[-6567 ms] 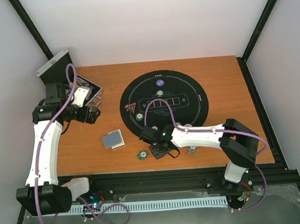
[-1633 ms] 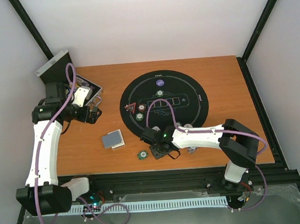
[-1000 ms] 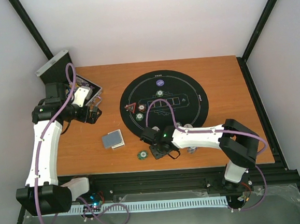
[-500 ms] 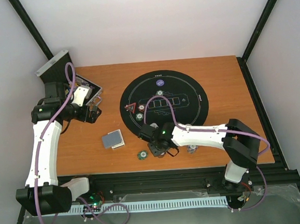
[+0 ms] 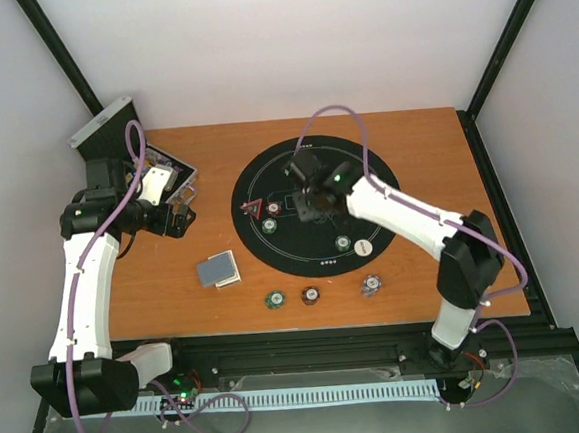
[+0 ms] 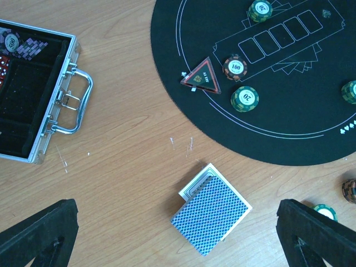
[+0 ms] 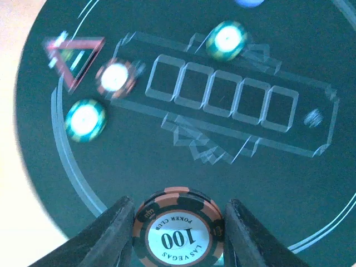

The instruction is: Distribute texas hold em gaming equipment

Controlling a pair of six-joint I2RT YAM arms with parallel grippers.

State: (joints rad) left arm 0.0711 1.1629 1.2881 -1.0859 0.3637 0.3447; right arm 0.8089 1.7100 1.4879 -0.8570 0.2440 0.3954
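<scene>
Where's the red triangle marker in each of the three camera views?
Top external: red triangle marker at the left edge of the mat.
Left wrist: the marker sits upper middle, on the mat.
Right wrist: the marker is upper left, blurred.
Shared landmark: the brown-red chip lying next to it.

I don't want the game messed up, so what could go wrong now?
1. The right gripper pinches the 100 chip only by its rim, above the black mat. The blurred wrist view suggests fast motion, so the chip might slip out and roll.
2. Set down carelessly, it could bump the red triangle marker, the brown-red chip or the green chip beside them.
</scene>
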